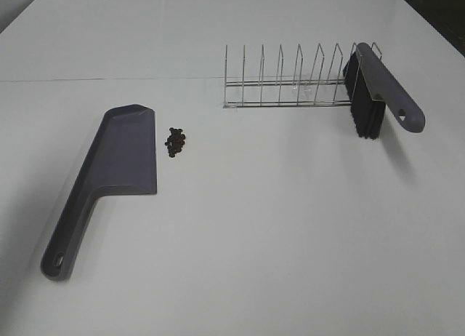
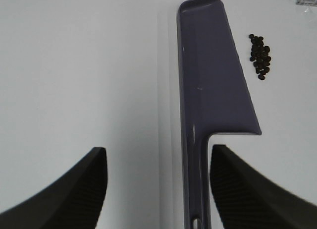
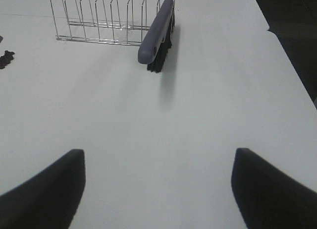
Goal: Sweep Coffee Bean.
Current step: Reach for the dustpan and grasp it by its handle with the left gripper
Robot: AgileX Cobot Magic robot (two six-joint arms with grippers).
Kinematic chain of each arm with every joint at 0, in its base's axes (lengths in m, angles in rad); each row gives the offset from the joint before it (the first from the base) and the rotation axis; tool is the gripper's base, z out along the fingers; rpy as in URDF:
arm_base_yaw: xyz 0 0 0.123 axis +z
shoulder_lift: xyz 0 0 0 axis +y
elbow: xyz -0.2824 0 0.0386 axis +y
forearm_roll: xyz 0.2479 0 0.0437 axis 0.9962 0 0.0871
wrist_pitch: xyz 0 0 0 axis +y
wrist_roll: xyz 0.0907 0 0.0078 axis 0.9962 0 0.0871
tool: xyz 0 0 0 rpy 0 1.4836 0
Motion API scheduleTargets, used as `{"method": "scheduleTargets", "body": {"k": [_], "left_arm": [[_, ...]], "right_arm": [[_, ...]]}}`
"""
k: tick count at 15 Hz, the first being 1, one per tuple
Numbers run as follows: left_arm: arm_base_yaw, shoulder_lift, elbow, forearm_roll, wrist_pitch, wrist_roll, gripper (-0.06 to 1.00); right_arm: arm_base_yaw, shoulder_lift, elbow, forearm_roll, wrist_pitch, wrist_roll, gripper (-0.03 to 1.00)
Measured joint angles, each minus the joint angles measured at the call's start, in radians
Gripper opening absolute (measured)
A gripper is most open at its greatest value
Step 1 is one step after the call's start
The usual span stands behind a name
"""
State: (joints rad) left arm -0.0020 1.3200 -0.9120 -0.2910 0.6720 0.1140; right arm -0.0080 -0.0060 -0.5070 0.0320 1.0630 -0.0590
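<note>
A small cluster of dark coffee beans (image 1: 175, 141) lies on the white table just right of the grey dustpan's (image 1: 120, 161) mouth. The grey brush (image 1: 374, 85) with black bristles leans in the right end of a wire rack (image 1: 290, 81). In the left wrist view, my left gripper (image 2: 158, 189) is open and empty above the dustpan's handle (image 2: 198, 189), with the beans (image 2: 260, 55) beyond. In the right wrist view, my right gripper (image 3: 158, 189) is open and empty, well short of the brush (image 3: 158, 33). Neither gripper shows in the exterior view.
The wire rack (image 3: 99, 21) stands at the back of the table, right of centre. The table's right edge (image 3: 287, 55) drops to dark floor. A faint seam (image 1: 109, 80) crosses the tabletop behind the dustpan.
</note>
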Motion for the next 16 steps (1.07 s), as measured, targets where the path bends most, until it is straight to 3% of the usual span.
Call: {"method": "scheduleTargets", "body": {"k": [4, 7, 11, 16], "left_arm": [[-0.003, 0.205, -0.126, -0.005, 0.005, 0.000, 0.56], [-0.063, 0.342, -0.188, -0.002, 0.047, -0.017, 0.56], [-0.190, 0.475, -0.195, 0.072, 0.086, -0.162, 0.56], [-0.274, 0.559, -0.196, 0.109, 0.096, -0.266, 0.58]], "right_arm": [[0.000, 0.000, 0.000, 0.000, 0.000, 0.000, 0.68], [0.000, 0.000, 0.000, 0.000, 0.000, 0.000, 0.68], [0.000, 0.000, 0.000, 0.000, 0.000, 0.000, 0.68], [0.000, 0.000, 0.000, 0.000, 0.000, 0.000, 0.68]]}}
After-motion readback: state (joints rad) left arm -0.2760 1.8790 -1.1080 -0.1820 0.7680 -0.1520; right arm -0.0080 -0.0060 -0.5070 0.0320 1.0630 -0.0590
